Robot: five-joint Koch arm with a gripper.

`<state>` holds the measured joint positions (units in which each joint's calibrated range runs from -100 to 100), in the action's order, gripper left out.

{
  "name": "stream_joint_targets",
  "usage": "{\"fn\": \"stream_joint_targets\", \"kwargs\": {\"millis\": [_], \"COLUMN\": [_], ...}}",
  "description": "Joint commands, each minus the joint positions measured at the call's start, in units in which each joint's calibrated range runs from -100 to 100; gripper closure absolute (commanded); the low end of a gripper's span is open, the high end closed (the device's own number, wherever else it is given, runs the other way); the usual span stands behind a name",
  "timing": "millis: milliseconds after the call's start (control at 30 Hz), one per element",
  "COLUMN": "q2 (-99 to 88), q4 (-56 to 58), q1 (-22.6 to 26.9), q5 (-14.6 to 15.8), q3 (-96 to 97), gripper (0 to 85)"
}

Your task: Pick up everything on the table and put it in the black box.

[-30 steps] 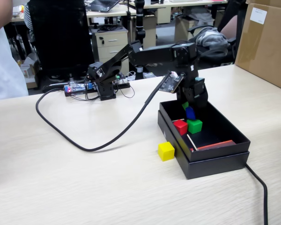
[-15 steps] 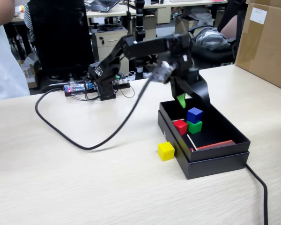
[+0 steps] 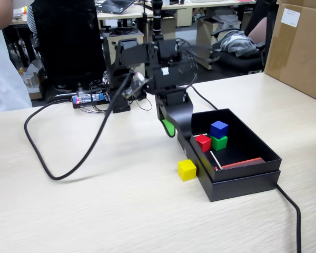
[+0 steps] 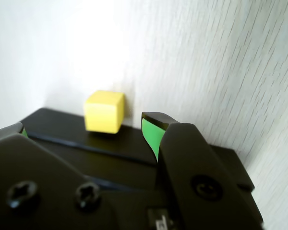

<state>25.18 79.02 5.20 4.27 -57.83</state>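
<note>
The yellow cube (image 3: 187, 169) (image 4: 104, 111) rests on the table (image 3: 95, 211), touching the left wall of the black box (image 3: 237, 184). Inside the box lie the blue cube (image 3: 218, 129), the red cube (image 3: 203, 142) and the green cube (image 3: 219, 142), beside a white stick and a red strip. My gripper (image 3: 175, 129) (image 4: 85, 125) hangs open and empty above the table, just left of the box's far corner and behind the yellow cube. In the wrist view its green-padded fingertips (image 4: 151, 132) frame the yellow cube, with the box's dark wall (image 4: 110, 148) below it.
A thick black cable (image 3: 68, 168) loops across the table on the left, and another (image 3: 292, 205) leaves the box at the front right. A big brown carton (image 3: 300, 47) stands at the right edge. The arm's base and a circuit board (image 3: 92, 99) sit at the back.
The arm has swung left, out of the box and over the table. The blue cube it held a second ago now lies in the box, and the jaws are empty.
</note>
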Motion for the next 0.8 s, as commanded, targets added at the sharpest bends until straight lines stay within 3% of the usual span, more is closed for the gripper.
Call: {"fn": "stream_joint_targets", "kwargs": {"millis": [0, 400, 500, 633, 767], "q2": [4.37, 19.52, 20.32, 21.81, 21.58], "q4": [0.94, -0.44, -2.08, -3.73, -3.73], "q1": [0.49, 1.22, 1.17, 1.12, 1.03], "q5": [0.15, 0.49, 0.34, 0.29, 0.49], "q3": [-6.18, -12.71, -13.43, -14.70, -14.43], "gripper": [37.5, 39.2, 48.5, 66.9, 71.4]}}
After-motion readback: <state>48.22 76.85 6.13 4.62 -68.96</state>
